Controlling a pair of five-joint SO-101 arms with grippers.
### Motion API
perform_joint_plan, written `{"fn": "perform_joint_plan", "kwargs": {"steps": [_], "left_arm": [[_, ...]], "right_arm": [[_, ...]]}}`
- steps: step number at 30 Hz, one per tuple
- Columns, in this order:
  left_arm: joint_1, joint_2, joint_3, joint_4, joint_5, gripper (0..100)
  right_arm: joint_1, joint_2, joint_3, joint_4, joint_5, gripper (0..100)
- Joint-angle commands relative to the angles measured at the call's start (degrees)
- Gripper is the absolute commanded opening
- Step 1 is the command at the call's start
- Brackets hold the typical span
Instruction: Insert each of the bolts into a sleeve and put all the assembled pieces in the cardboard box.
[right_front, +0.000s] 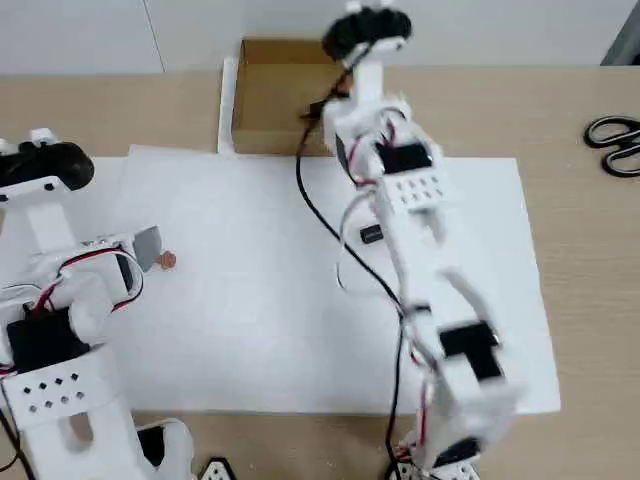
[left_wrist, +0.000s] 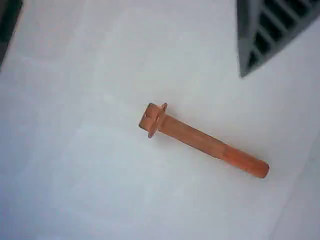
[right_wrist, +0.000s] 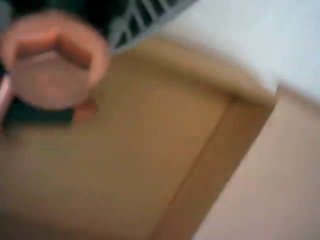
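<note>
An orange bolt (left_wrist: 202, 140) lies flat on the white sheet (right_front: 270, 300), its flanged head toward the sheet's middle; in the high view it is a small orange spot (right_front: 166, 260). My left gripper (right_front: 150, 252) hovers over it, open, one grey ribbed finger (left_wrist: 270, 35) off to the bolt's side. My right gripper (right_wrist: 75, 70) is over the cardboard box (right_front: 236, 100) at the table's back, shut on an orange-pink bolt with a dark sleeve on it, its hex head toward the camera. The box's brown floor (right_wrist: 130, 165) lies below it.
Black-handled scissors (right_front: 614, 142) lie on the wooden table at the far right. The right arm (right_front: 420, 220) stretches diagonally across the sheet's right half, with a black cable (right_front: 320, 215) trailing beside it. The box's white flap (right_front: 226, 105) stands at its left.
</note>
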Motion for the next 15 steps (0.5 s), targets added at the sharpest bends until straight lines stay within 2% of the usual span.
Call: {"fn": "perform_joint_plan", "kwargs": {"steps": [1,5,11,15], "left_arm": [[-0.4,-0.7,-2.4,0.2,0.0,29],[-0.4,-0.7,-2.1,0.3,0.0,29],[-0.4,-0.7,0.0,0.1,-0.1,29],[-0.4,-0.7,0.0,-0.2,-0.1,29]], "right_arm": [[0.5,10.5,-14.9,-8.1,0.6,0.3],[0.4,20.5,-22.3,-16.4,0.4,0.3],[0.1,32.0,-23.6,-35.0,0.6,0.3],[0.1,35.5,-23.7,-35.5,0.6,0.3]]}}
